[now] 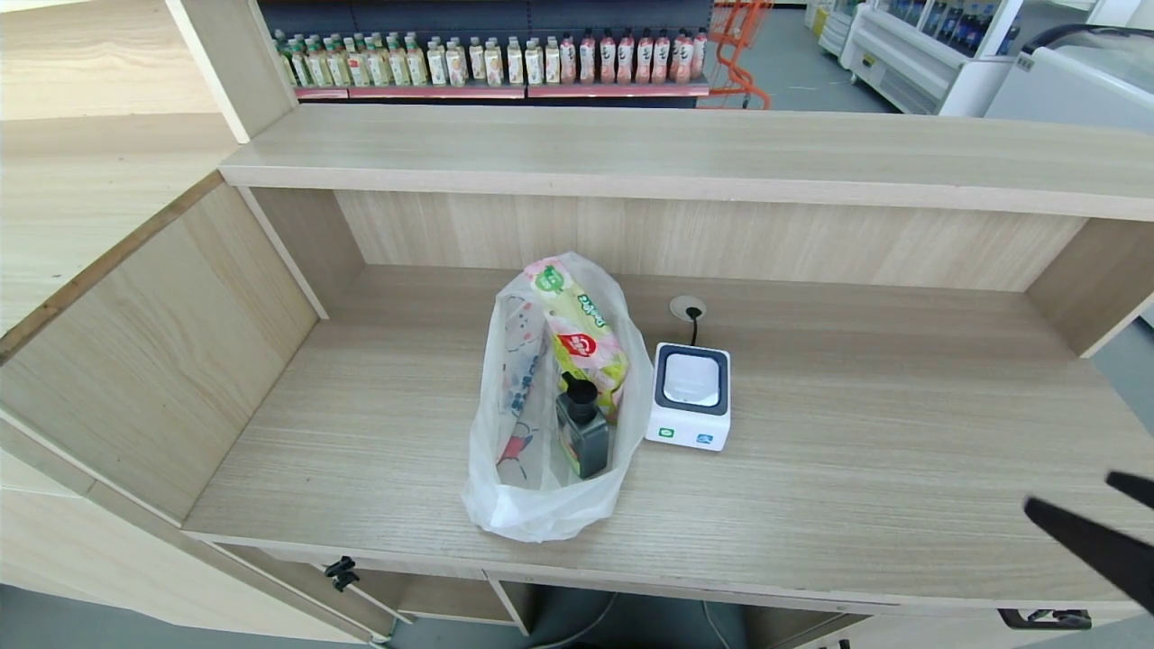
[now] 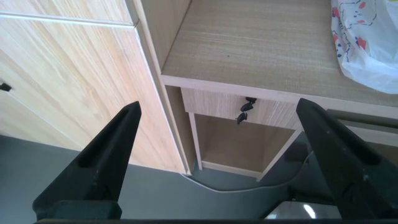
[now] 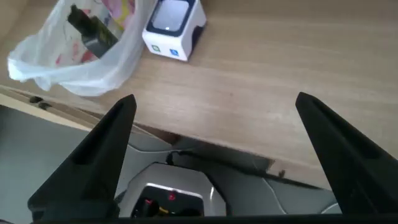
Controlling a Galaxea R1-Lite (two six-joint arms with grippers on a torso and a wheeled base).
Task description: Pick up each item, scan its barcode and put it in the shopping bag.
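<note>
A clear plastic shopping bag (image 1: pixel 514 487) stands open on the wooden counter (image 1: pixel 847 469). Inside it lie a pink and green snack packet (image 1: pixel 581 329) and a dark bottle with a black cap (image 1: pixel 582 433). The bag (image 3: pixel 74 62) and bottle (image 3: pixel 90 34) also appear in the right wrist view. A white barcode scanner (image 1: pixel 690 397) sits just right of the bag. My right gripper (image 3: pixel 217 155) is open and empty, off the counter's front right edge, and shows as black fingers (image 1: pixel 1095 541) in the head view. My left gripper (image 2: pixel 217 162) is open and empty, low beside the counter's front left corner.
A raised shelf (image 1: pixel 685 153) runs along the back of the counter, with side walls left and right. A cable hole (image 1: pixel 688 309) sits behind the scanner. A drawer with a key (image 2: pixel 245 111) is under the counter front. Store shelves of bottles (image 1: pixel 487 59) stand behind.
</note>
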